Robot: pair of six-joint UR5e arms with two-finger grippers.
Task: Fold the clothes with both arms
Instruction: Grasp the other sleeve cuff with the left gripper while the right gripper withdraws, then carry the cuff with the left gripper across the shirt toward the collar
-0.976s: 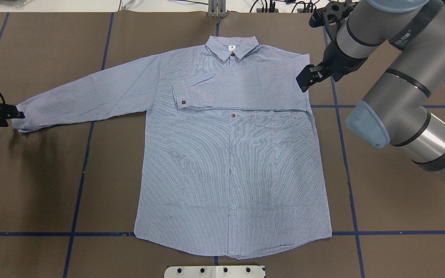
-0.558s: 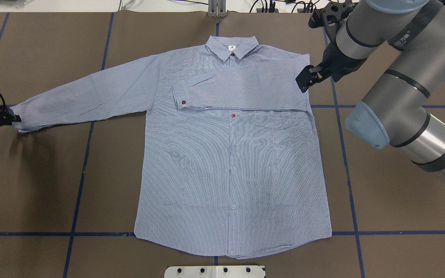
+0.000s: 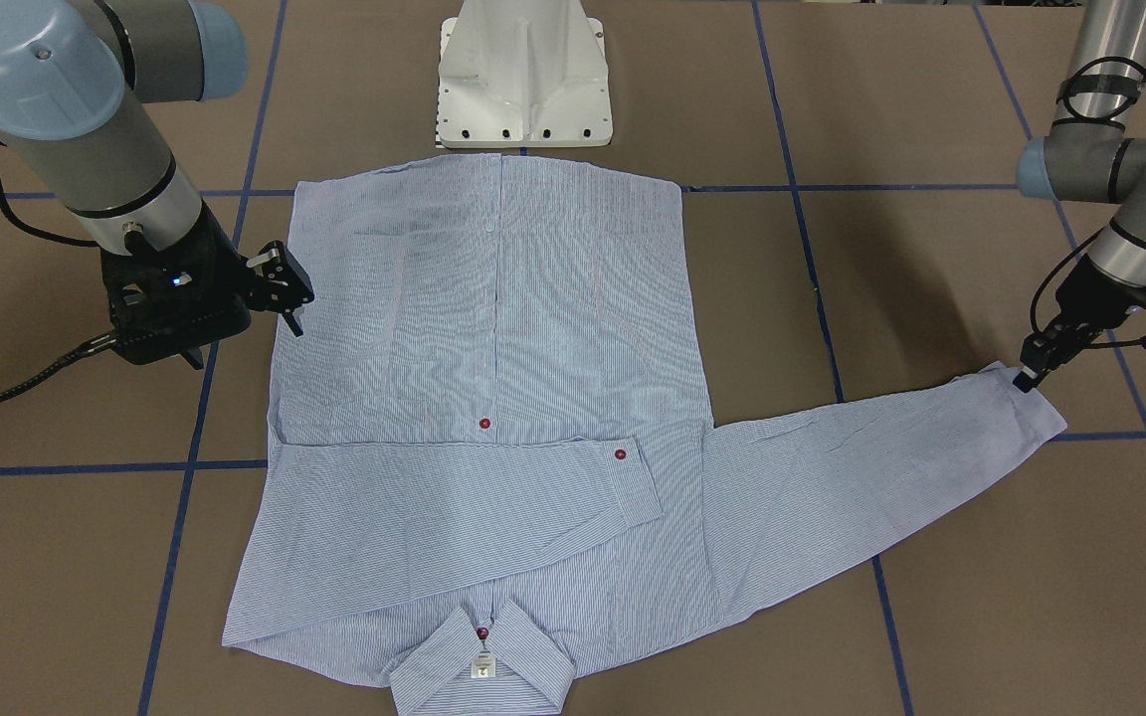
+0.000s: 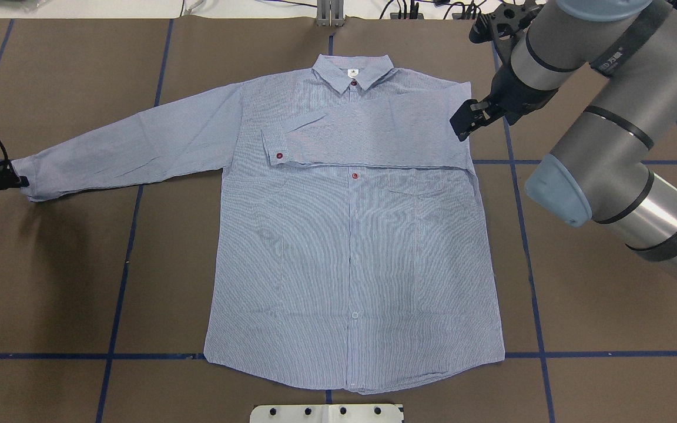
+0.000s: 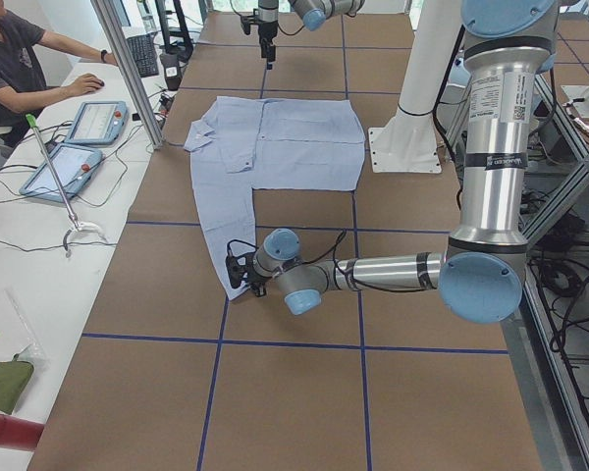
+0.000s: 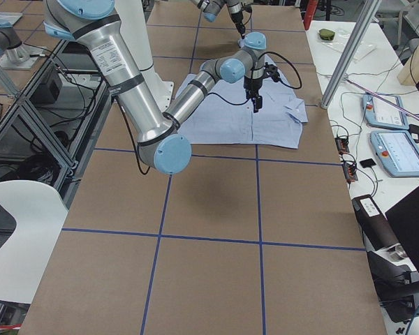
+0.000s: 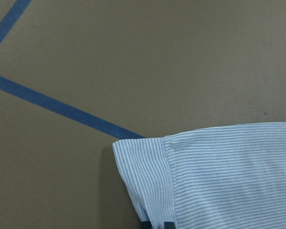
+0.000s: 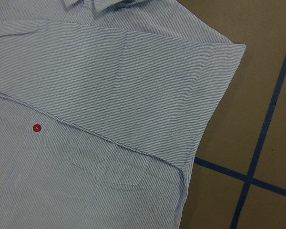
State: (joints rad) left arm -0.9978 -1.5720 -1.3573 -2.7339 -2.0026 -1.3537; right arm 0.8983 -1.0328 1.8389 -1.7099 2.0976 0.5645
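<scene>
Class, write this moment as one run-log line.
stage: sleeve folding | shirt: flat, one sleeve across chest | left gripper: jaws shut on outstretched cuff | right gripper: jaws open, beside shoulder fold

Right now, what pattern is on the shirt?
The shirt has fine blue-and-white stripes, clearest in the right wrist view.

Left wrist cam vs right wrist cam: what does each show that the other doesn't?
Left wrist only: the cuff of the outstretched sleeve. Right wrist only: the other sleeve folded across the chest, a red button, the chest pocket. Both: the striped shirt on the brown table with blue tape lines.
</scene>
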